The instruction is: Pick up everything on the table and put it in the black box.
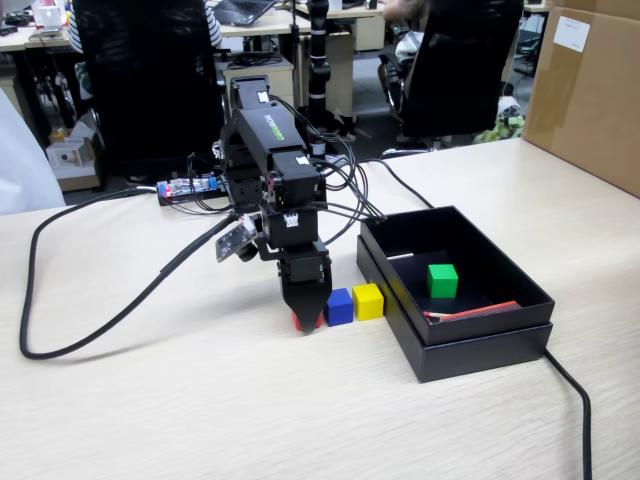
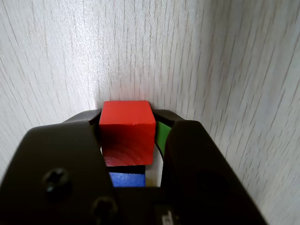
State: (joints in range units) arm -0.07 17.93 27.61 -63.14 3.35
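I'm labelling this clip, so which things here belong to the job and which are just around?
Job:
red cube, between the gripper jaws
blue cube
yellow cube
green cube, in the black box
table

Just around:
cardboard box
office chairs
cables

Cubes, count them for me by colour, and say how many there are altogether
Green cube: 1, inside the black box
Red cube: 1, between the jaws of the gripper
Blue cube: 1, on the table
Yellow cube: 1, on the table beside the blue one
Total: 4 cubes
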